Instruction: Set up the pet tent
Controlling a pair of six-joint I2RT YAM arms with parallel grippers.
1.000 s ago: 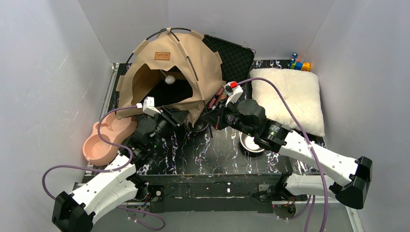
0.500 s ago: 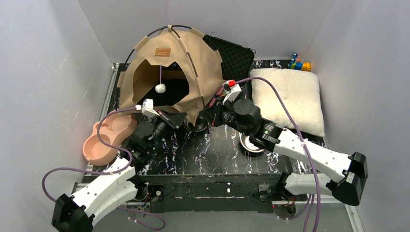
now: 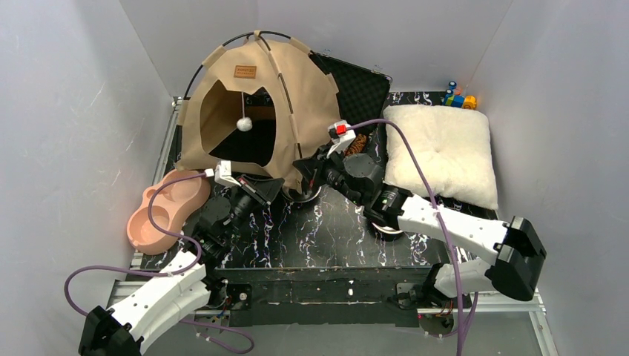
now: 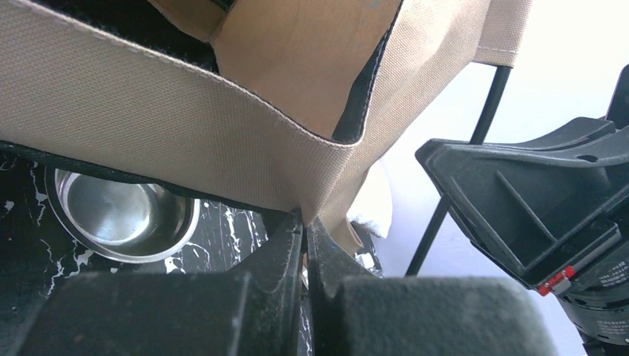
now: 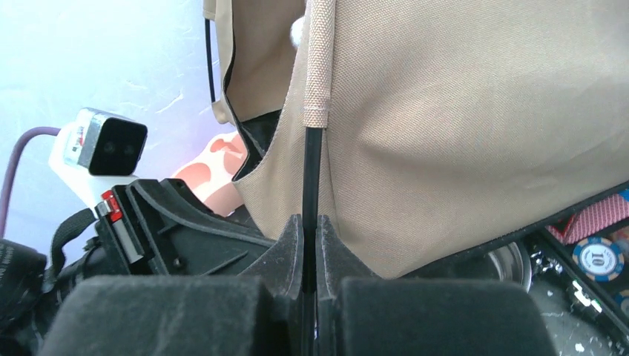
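Observation:
The pet tent [image 3: 300,100] stands domed at the back left of the table, tan canvas on thin black poles, with a brown label [image 3: 245,72] above its dark entrance [image 3: 248,144] and a white pom-pom [image 3: 242,124] hanging inside. My left gripper [image 3: 274,187] is at the tent's front right corner, shut on the fabric hem [image 4: 326,178] there; in the left wrist view that gripper [image 4: 305,219] pinches the corner. My right gripper [image 3: 303,169] is beside it, and the right wrist view shows this gripper [image 5: 310,222] shut on a black pole [image 5: 312,167] below its sleeve.
A fluffy white cushion [image 3: 441,148] lies at the right. A pink double bowl [image 3: 159,211] sits at the left edge. One steel bowl [image 4: 122,215] is under the tent's front hem, another [image 3: 386,222] under my right arm. A black case [image 3: 360,85] lies behind the tent.
The tent has risen into a taller dome and shifted back. My left gripper has closed on its front corner. My right gripper has moved away from the near edge with it.

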